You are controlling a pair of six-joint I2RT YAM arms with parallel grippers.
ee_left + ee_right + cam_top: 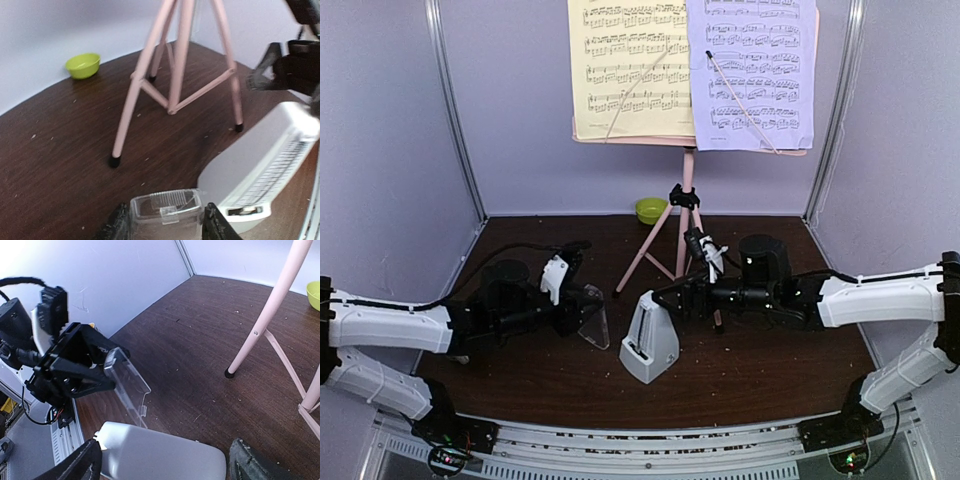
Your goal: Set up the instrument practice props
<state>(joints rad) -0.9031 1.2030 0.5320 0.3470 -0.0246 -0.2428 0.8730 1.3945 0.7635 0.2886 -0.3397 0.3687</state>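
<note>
Two pages are up: the yellow sheet (pixel 630 70) and the lavender sheet (pixel 752 70) rest on the pink music stand (pixel 687 180), so that part looks done. The metronome (pixel 650 345) stands on the bench (pixel 520 380), near the stand's legs. My left end effector (pixel 167 227) holds its clear cover (pixel 167 207) just beside it. My right end effector (pixel 165 465) is wide and holds nothing. I think only the metronome is left to finish.

The top camera looks down from high at the near edge, over the whole counter (pixel 520 380) toward the back wall (pixel 520 100). The left wrist view sits low and close, facing the pink stand legs (pixel 177 75). The right wrist view faces leftward. All share the metronome (pixel 650 345) and those legs.
</note>
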